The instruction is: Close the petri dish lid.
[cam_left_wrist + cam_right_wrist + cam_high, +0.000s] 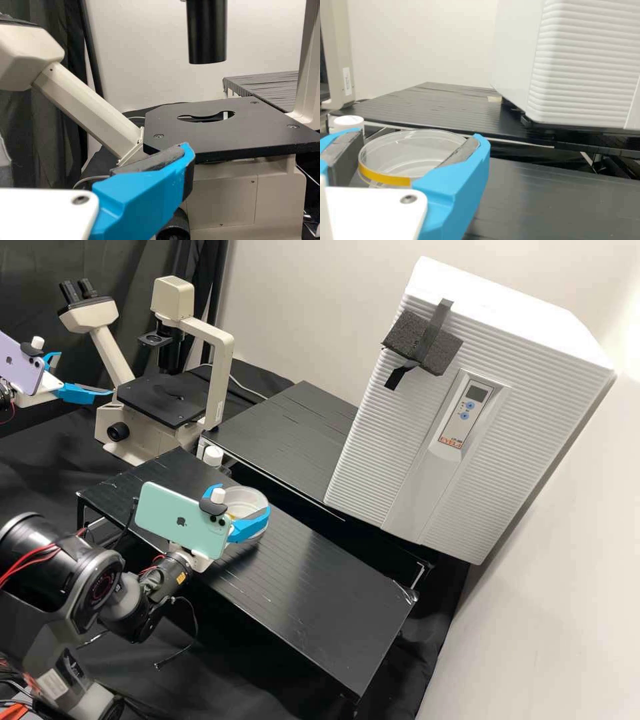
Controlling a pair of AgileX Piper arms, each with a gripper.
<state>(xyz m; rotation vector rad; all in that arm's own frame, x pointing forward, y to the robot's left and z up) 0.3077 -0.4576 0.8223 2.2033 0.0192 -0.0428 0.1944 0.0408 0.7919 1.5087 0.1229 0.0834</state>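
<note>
The clear round petri dish (247, 496) sits between the fingers of the right gripper (244, 498), over the black ridged surface (327, 597); whether its base rests there, and whether its lid is on, I cannot tell. In the right wrist view a yellow band (384, 177) runs along part of its rim, and curved clear edges show through the wall; what it holds, if anything, cannot be made out. The bright blue fingers (457, 185) of that gripper (419, 134) are closed on either side of the dish, though I cannot tell whether they press on it. Just beside the dish, toward the microscope, is a small white-capped container (213, 455), contents hidden. The high view adds the right arm's pose: it comes in from the left and stretches toward the dish, bearing a mint-green phone (181, 520). Beyond the dish to the left stands the cream microscope with a black stage (163, 400). Farther from the dish, at that microscope's left, the left gripper (85, 373) hangs with its fingers parted; the left wrist view shows the round opening (206, 116) in the stage. Well to the right of the dish is a large white ribbed cabinet (373, 433).
</note>
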